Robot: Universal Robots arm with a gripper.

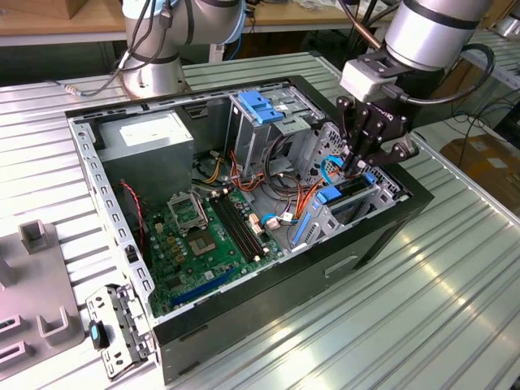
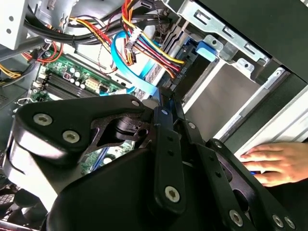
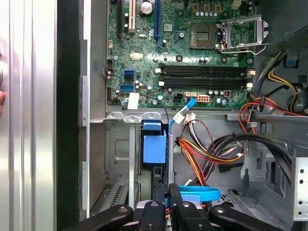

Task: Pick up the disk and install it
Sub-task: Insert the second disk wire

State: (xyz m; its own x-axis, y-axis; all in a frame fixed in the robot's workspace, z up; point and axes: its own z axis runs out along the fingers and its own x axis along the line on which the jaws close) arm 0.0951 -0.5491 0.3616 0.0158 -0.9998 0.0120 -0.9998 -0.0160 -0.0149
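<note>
The disk (image 1: 351, 188) sits in the lower drive bay at the exterior view's right side of the open computer case (image 1: 268, 280), with blue rails along its sides. In the second wrist view the disk (image 2: 216, 91) shows a grey metal face; in the first wrist view the disk (image 3: 154, 147) shows a blue end piece. My gripper (image 1: 357, 162) reaches down into the case right over the bay. Its black fingers (image 2: 161, 125) stand close together, tips at the disk's upper edge. In both wrist views it is hard to see what is held between the fingers of the gripper (image 3: 167, 198).
A blue flat cable (image 3: 197, 193) and bundled coloured wires (image 3: 207, 154) lie close to the fingers. The motherboard (image 1: 203, 236), grey power supply (image 1: 154, 134) and blue-topped drive cage (image 1: 260, 110) fill the case. A person's hand (image 2: 274, 163) rests on the table beside the case.
</note>
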